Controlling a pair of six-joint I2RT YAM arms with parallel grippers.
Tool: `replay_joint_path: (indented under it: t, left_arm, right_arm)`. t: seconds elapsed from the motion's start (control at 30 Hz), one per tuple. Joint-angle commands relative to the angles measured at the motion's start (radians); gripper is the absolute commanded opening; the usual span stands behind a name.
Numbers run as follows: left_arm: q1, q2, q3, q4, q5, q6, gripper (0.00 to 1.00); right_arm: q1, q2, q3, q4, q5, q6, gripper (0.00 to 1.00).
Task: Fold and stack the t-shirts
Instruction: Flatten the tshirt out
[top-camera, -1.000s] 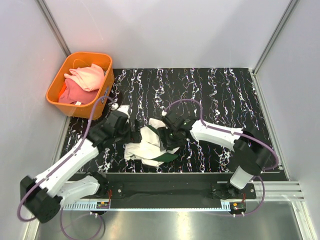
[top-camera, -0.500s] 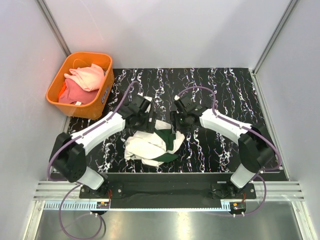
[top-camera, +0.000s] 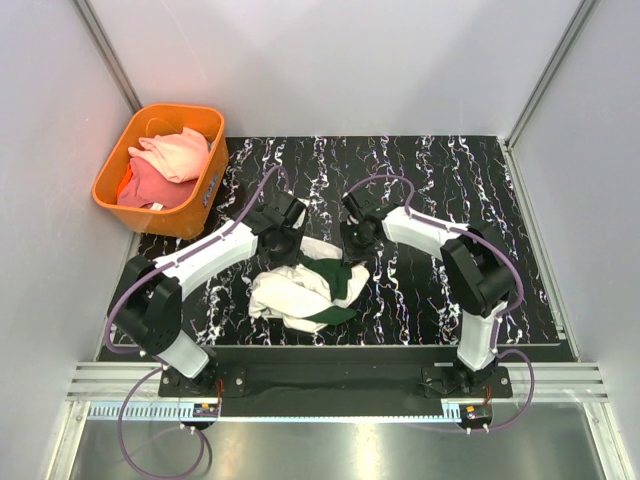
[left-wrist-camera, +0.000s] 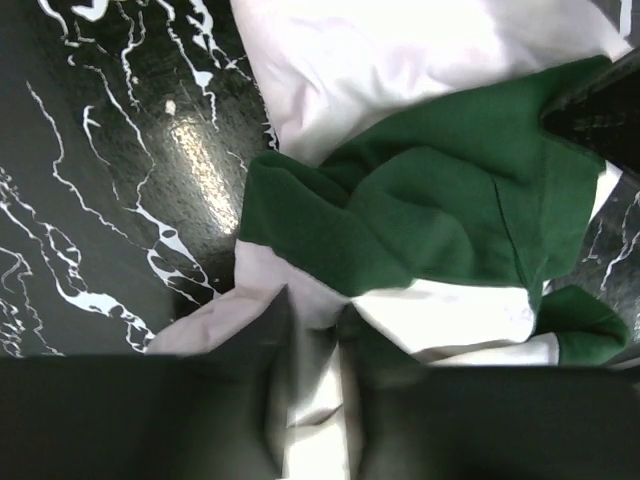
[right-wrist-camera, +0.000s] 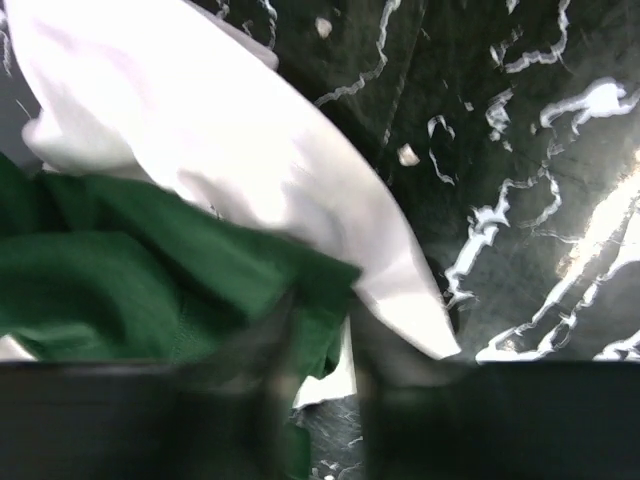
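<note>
A cream t-shirt (top-camera: 298, 292) with dark green sleeves lies crumpled on the black marbled table (top-camera: 440, 180), near its front middle. My left gripper (top-camera: 285, 238) sits at the shirt's far left edge. In the left wrist view the gripper (left-wrist-camera: 315, 312) has its jaws nearly together, with cream cloth (left-wrist-camera: 400, 50) pinched between them and a green sleeve (left-wrist-camera: 420, 210) just beyond. My right gripper (top-camera: 357, 240) is at the shirt's far right edge. Seen from the right wrist, this gripper (right-wrist-camera: 322, 312) has green cloth (right-wrist-camera: 120, 270) caught between its blurred fingers.
An orange basket (top-camera: 112, 160) stands at the table's far left corner, holding a pink t-shirt (top-camera: 180, 152) and a coral one (top-camera: 150, 187). White walls with metal posts enclose the table on three sides. Purple cables loop above both arms.
The left arm moved a little to the right at the shirt's far left edge. The right gripper shifted slightly farther back. Both grippers narrowed onto the cloth.
</note>
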Motion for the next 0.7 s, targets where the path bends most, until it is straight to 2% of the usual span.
replay_joint_path:
  t: [0.0, 0.03, 0.1, 0.2, 0.4, 0.5, 0.67]
  left_arm:
    - [0.0, -0.032, 0.04, 0.028, 0.016, 0.007, 0.0]
    - [0.001, -0.048, 0.045, 0.017, 0.017, 0.006, 0.0]
    - [0.001, -0.066, 0.068, 0.003, -0.019, 0.0, 0.0]
    - [0.001, -0.118, 0.149, -0.018, -0.026, -0.002, 0.0]
    - [0.0, -0.18, 0.439, -0.031, -0.052, -0.013, 0.0]
    - [0.003, -0.204, 0.536, -0.037, -0.098, -0.017, 0.0]
    - [0.024, -0.281, 0.513, -0.054, -0.174, -0.022, 0.0]
  right_arm:
    - [-0.007, 0.013, 0.073, 0.042, -0.029, 0.001, 0.23]
    - [-0.007, 0.005, 0.071, 0.036, -0.013, 0.006, 0.0]
    - [-0.022, -0.039, 0.062, 0.017, 0.061, 0.014, 0.0]
    - [-0.051, -0.149, 0.074, -0.098, 0.196, 0.001, 0.0]
    - [-0.106, -0.47, 0.161, -0.35, 0.437, -0.075, 0.0]
    - [-0.108, -0.613, 0.195, -0.439, 0.46, -0.072, 0.0]
    - [-0.108, -0.83, 0.096, -0.543, 0.339, 0.056, 0.0]
